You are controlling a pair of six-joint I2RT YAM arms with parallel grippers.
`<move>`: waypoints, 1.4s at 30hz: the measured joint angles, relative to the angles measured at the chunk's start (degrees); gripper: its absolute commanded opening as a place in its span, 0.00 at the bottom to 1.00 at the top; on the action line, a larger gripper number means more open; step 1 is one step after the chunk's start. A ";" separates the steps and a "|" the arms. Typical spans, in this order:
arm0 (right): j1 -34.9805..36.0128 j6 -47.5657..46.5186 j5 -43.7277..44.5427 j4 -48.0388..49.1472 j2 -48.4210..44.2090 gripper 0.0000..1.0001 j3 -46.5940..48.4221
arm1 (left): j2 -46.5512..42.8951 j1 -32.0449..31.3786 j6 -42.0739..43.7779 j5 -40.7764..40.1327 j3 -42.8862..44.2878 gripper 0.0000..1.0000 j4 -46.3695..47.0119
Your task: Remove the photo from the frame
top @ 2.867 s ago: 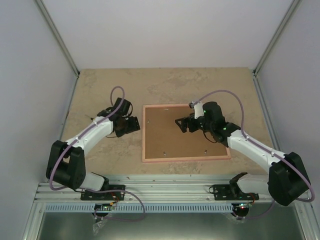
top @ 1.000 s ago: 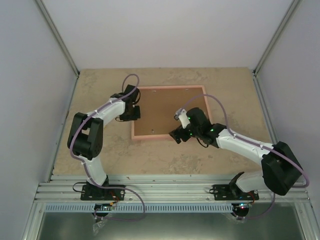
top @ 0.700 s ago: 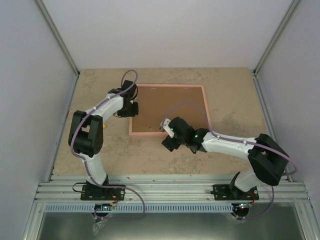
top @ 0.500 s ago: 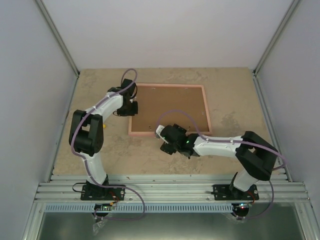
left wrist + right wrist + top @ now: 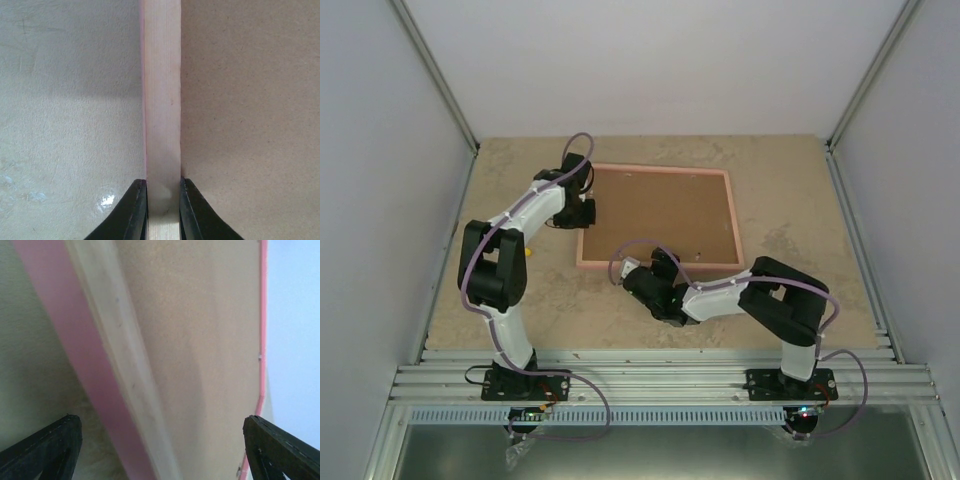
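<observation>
Frame [image 5: 660, 215] lies back-up on the table [image 5: 802, 261], brown board showing. Left gripper [image 5: 162, 184] is clamped on the frame's left rail, 1 finger on each side. Right gripper [image 5: 160, 425] sits at the middle of the near side, its 2 fingers wide apart, straddling the near rail without gripping it.

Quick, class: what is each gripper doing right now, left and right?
Left gripper: shut on the left edge of the thin pink rectangular picture frame.
Right gripper: open, jaws wide at the frame's near edge, gripping nothing.
</observation>
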 measured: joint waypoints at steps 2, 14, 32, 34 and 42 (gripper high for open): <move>0.02 -2.34 1.97 3.43 1.92 0.84 0.02 | 0.00 0.04 0.02 0.33 0.02 0.04 -0.13; -0.98 -12.90 7.58 17.97 9.29 0.46 0.48 | 0.00 0.09 0.42 1.81 -0.07 0.06 -0.37; -0.46 -12.92 7.50 -2.89 -1.20 0.00 2.97 | -6.05 2.95 -3.87 9.18 -2.71 0.44 3.72; -0.46 -11.74 6.67 -7.13 -3.37 0.01 4.07 | -8.74 4.57 -5.14 10.54 -2.82 0.53 4.39; -1.11 -5.75 2.14 -23.28 -10.49 0.01 13.03 | -22.12 9.75 -10.75 14.23 -5.42 0.70 9.07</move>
